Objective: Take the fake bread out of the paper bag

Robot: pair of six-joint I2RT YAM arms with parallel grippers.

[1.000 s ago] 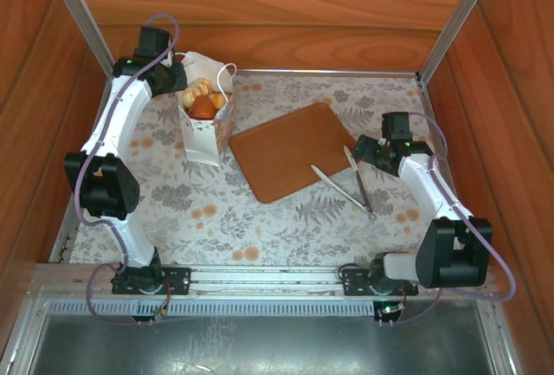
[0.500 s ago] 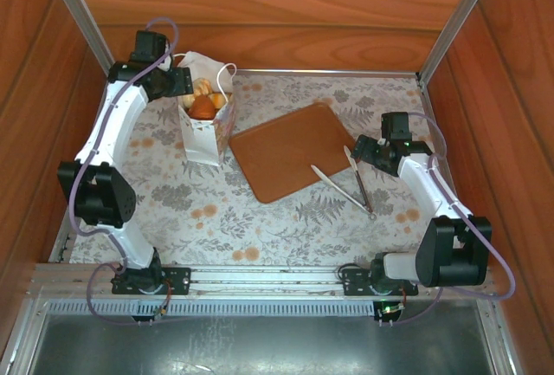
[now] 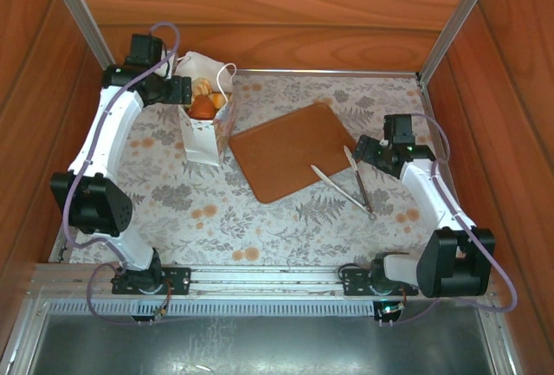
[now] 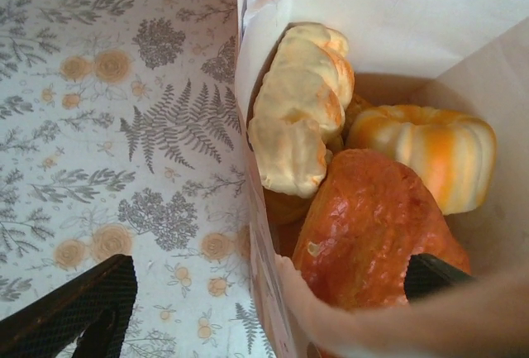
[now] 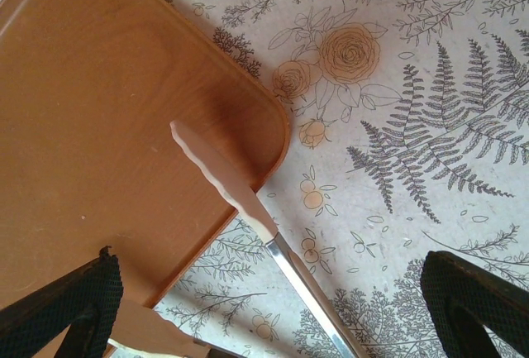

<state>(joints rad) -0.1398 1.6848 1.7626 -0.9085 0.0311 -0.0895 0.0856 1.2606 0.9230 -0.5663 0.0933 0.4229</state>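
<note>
Floral-patterned bench [image 3: 260,219] enclosed by warm wooden walls [image 3: 260,11]. A flat brown board [image 3: 286,150] lies angled at the centre. A white paper bag [image 3: 203,137] stands upright near the far left corner. The left gripper [image 4: 264,300] is spread across the bag's wall, one finger outside and one inside. The right gripper [image 5: 273,308] hangs spread above metal tongs [image 5: 240,193], whose tips overlap the board's near right edge. The fake bread [image 3: 203,105] sits inside the bag: a pale braid [image 4: 297,118], a striped roll [image 4: 430,151], and a reddish-orange piece [image 4: 372,226] touching the inner finger.
</note>
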